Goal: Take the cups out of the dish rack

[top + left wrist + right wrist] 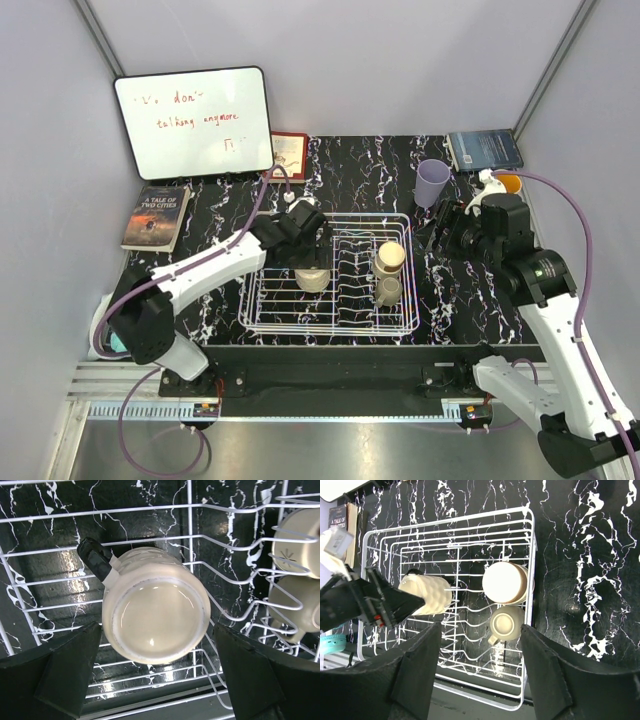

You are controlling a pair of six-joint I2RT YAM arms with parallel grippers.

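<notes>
Left gripper (156,630): fingers (65,670) spread wide, one on each side of the cream cup (156,612); can't tell whether they touch its wall. The cream cup sits bottom-up among the wires in the left half of the dish rack (325,328), with the left gripper directly over it in the top view. Right gripper (480,630): fingers (415,680) also spread, nothing between them, held over the table (360,170) just right of the rack. In the rack's right part are the tan cup (389,257) and, just nearer the arms, the olive-grey cup (388,291). The lavender cup (432,182) stands upright on the table outside the rack, past its far right corner.
</notes>
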